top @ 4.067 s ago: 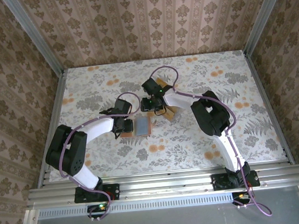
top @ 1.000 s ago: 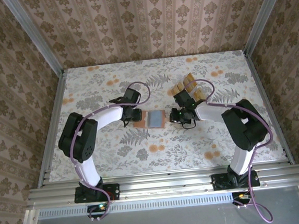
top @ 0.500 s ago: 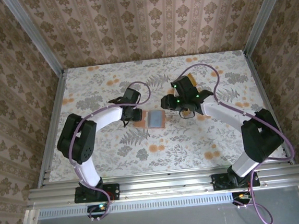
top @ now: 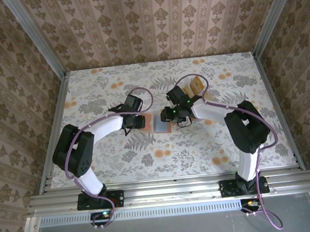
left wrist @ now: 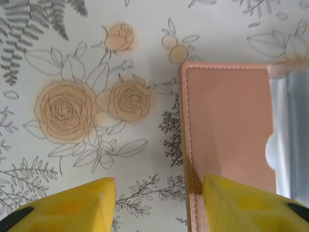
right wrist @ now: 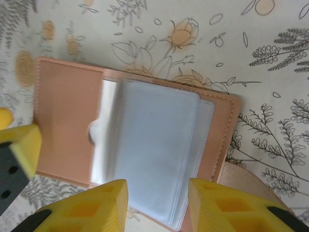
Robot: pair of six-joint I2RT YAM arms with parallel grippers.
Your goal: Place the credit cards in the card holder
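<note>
The card holder (top: 159,124) lies open on the flowered table, pink flap at left and clear sleeves (right wrist: 159,145) at right. My left gripper (top: 139,121) is open at its left edge: one yellow finger (left wrist: 241,205) hovers over the pink flap (left wrist: 227,121), the other (left wrist: 72,208) over the bare table. Hovering over the sleeves, my right gripper (right wrist: 157,208) is open with nothing between its fingers. The credit cards (top: 196,83) stand together behind the right arm, apart from both grippers.
A tan ribbed piece (right wrist: 248,180) shows at the holder's right edge, beside my right finger. The left gripper's yellow finger (right wrist: 19,147) appears at the left of the right wrist view. Metal rails (top: 57,119) and patterned walls enclose the table.
My right gripper has swung left from beside the cards to over the open holder. The left gripper has stayed at the holder's left edge.
</note>
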